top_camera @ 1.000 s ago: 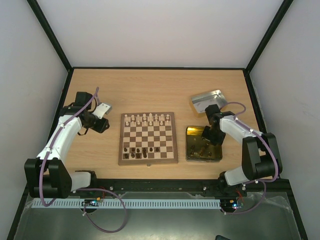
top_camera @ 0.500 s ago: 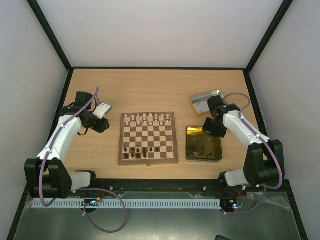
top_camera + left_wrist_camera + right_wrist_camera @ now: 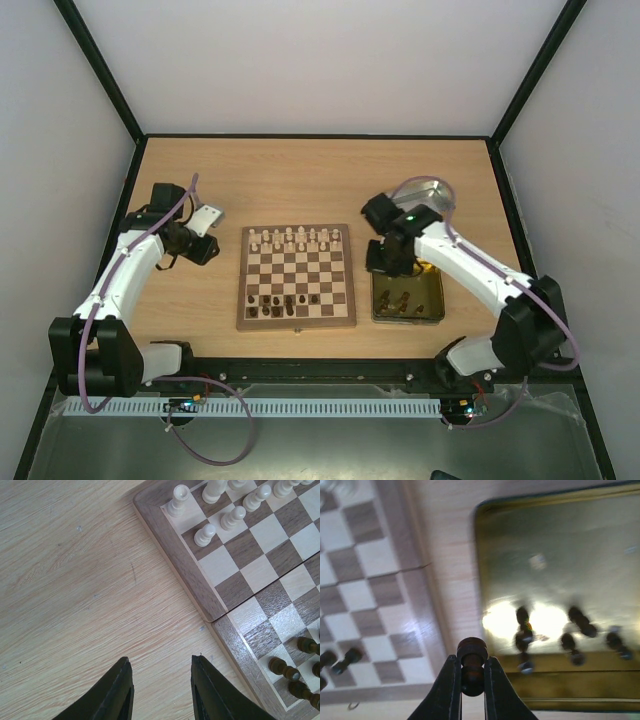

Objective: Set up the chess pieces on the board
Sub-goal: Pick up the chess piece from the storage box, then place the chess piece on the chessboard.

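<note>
The board (image 3: 296,276) lies mid-table, with cream chess pieces (image 3: 290,238) along its far rows and a few dark ones (image 3: 285,303) at its near edge. My right gripper (image 3: 381,262) is shut on a dark brown chess piece (image 3: 472,666) and holds it above the strip of table between the board's right border (image 3: 415,575) and the gold tin (image 3: 408,287). Several dark pieces (image 3: 522,635) lie in that tin. My left gripper (image 3: 160,662) is open and empty over bare table just left of the board's edge (image 3: 200,592).
A silver tin (image 3: 418,198) stands at the back right behind my right arm. A small white bracket is fixed to my left wrist.
My right gripper has lifted out of the gold tin with a dark piece and swung left toward the board. The left arm has not moved.
</note>
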You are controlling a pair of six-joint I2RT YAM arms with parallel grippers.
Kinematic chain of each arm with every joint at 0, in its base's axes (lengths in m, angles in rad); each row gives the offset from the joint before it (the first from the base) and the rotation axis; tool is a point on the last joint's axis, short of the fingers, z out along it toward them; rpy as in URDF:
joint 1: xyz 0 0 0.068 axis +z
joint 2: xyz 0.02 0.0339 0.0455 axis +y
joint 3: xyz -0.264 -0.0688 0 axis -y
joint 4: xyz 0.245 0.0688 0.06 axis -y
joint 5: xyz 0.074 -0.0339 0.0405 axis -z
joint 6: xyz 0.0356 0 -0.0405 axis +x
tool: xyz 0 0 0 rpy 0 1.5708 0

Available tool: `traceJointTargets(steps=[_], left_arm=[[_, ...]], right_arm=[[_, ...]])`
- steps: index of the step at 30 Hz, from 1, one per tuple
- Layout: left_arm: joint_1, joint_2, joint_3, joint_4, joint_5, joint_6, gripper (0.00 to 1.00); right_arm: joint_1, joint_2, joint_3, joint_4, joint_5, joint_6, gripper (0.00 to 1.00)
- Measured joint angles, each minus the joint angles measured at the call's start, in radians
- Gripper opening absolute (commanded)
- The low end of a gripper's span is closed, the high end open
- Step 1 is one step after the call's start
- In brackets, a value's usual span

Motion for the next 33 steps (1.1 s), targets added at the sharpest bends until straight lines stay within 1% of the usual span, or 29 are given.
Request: traceJointTargets(steps=[3, 6, 9, 11, 16, 33], left_arm=[[-0.001, 0.0, -0.002, 0.003, 0.0, 0.0, 0.33], [-0.003, 0.0, -0.005, 0.008, 0.0, 0.001, 0.33], [-0.006, -0.001, -0.012, 0.01, -0.001, 0.002, 0.34], [-0.008, -0.003, -0.016, 0.01, -0.002, 0.003, 0.33], [-0.012, -0.011, -0.017, 0.012, -0.006, 0.003, 0.34], [-0.018, -0.018, -0.03, 0.023, -0.008, 0.003, 0.33]], right_arm=[[0.135, 0.068, 0.044, 0.007, -0.024, 0.057, 0.02], [0.24, 0.151, 0.097, 0.023, -0.046, 0.09, 0.02], [0.319, 0.229, 0.137, 0.05, -0.065, 0.109, 0.02], [0.349, 0.262, 0.138, 0.071, -0.087, 0.118, 0.02], [0.358, 0.31, 0.138, 0.093, -0.12, 0.126, 0.02], [0.358, 0.371, 0.14, 0.114, -0.143, 0.117, 0.03]])
